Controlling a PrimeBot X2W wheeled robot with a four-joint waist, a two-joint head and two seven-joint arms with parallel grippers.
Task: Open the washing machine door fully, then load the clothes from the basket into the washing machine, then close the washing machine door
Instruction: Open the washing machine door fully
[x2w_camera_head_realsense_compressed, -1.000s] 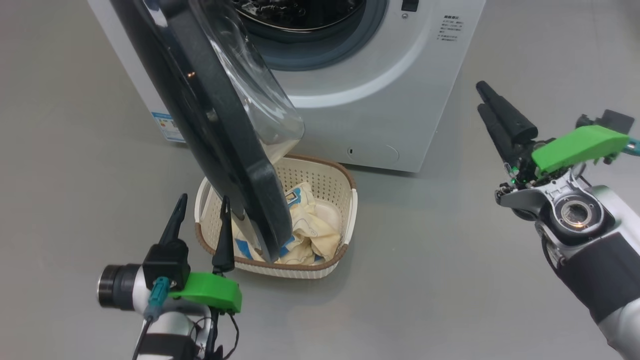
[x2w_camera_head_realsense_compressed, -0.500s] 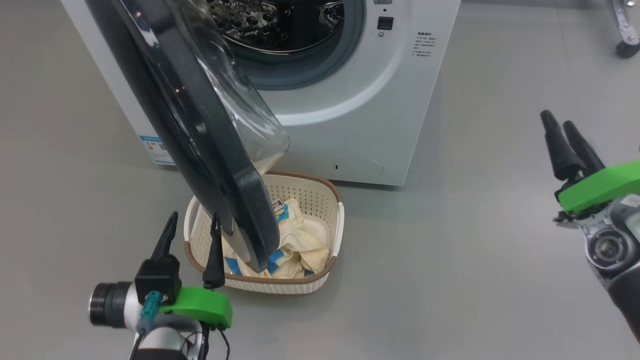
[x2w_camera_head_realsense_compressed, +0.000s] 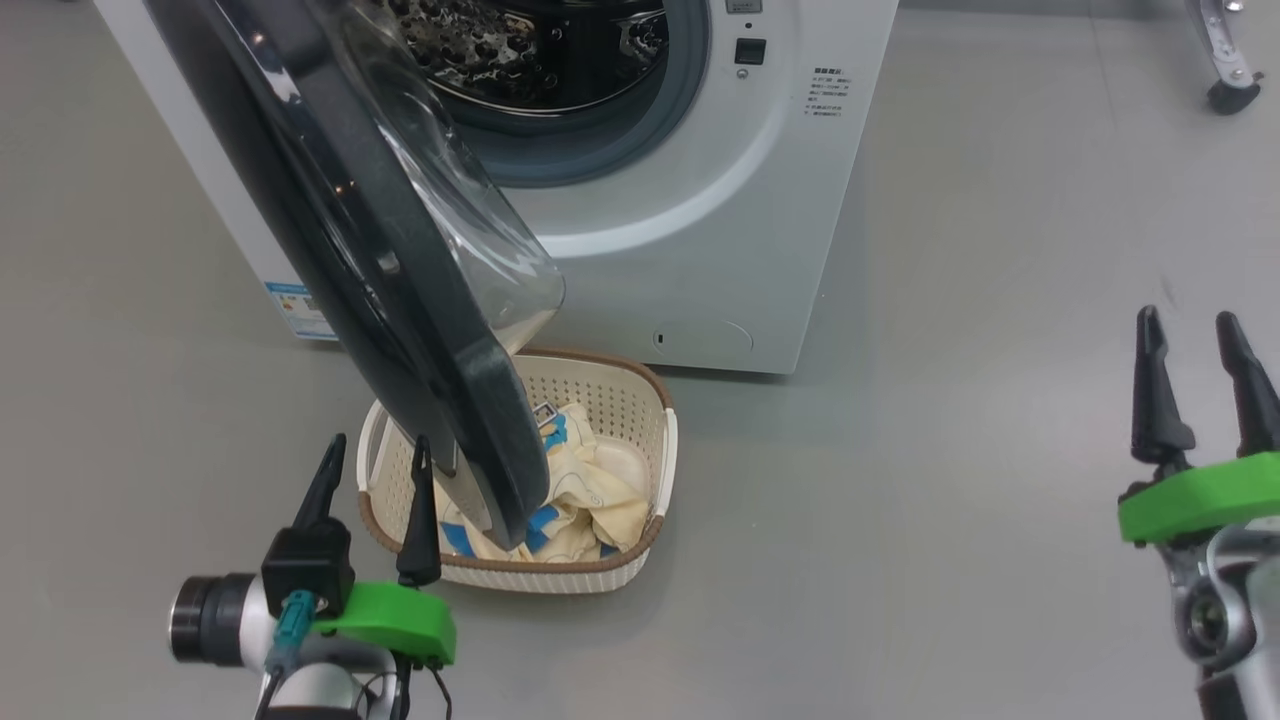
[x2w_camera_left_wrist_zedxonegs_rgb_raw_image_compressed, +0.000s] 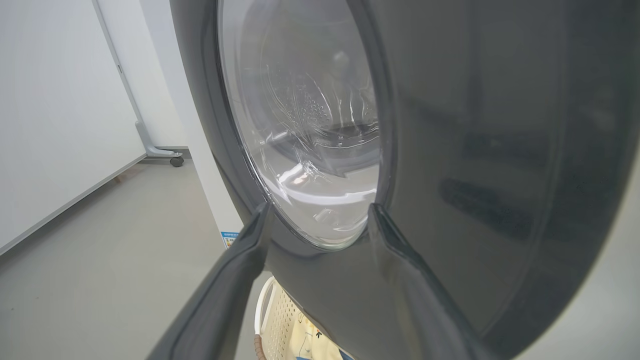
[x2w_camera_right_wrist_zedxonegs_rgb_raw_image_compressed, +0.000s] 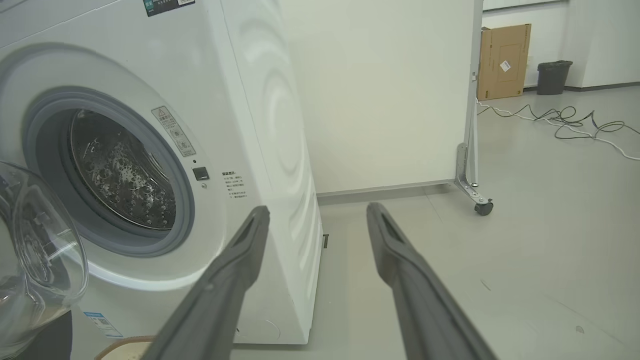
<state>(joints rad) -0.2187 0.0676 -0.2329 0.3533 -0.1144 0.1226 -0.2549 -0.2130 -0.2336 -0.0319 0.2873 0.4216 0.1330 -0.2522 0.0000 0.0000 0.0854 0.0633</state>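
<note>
Access to the steel drum (x2w_camera_head_realsense_compressed: 500, 50) is open, but the washing machine door (x2w_camera_head_realsense_compressed: 400, 300) is judged not fully swung. Hinged at the left of the washing machine (x2w_camera_head_realsense_compressed: 700, 220), it projects forward and its free edge hangs over the basket (x2w_camera_head_realsense_compressed: 655, 420). The basket sits on the floor (x2w_camera_head_realsense_compressed: 950, 520) just in front of the washing machine, below the drum mouth, which keeps the transfer path short. The clothes (x2w_camera_head_realsense_compressed: 605, 490) lie bunched inside it, partly covered by the door rim.

The left gripper (x2w_camera_head_realsense_compressed: 378, 442) is in front of the washing machine, at the door's outer face near its free edge, jaws spread wide and empty. This placement suits pushing the door toward closed, not further open. Contact with the rim cannot be confirmed. The right gripper (x2w_camera_head_realsense_compressed: 1185, 315) hangs over bare floor well to the right of the washing machine, jaws likewise apart and empty, clear of the door's swing.

Obstruction: the door blocks a straight reach into the left part of the basket. A wheeled partition (x2w_camera_right_wrist_zedxonegs_rgb_raw_image_compressed: 390, 100) stands behind and to the right of the washing machine, with a cardboard box (x2w_camera_right_wrist_zedxonegs_rgb_raw_image_compressed: 502, 62) and loose cables (x2w_camera_right_wrist_zedxonegs_rgb_raw_image_compressed: 565, 120) beyond. None is judged to interfere.
</note>
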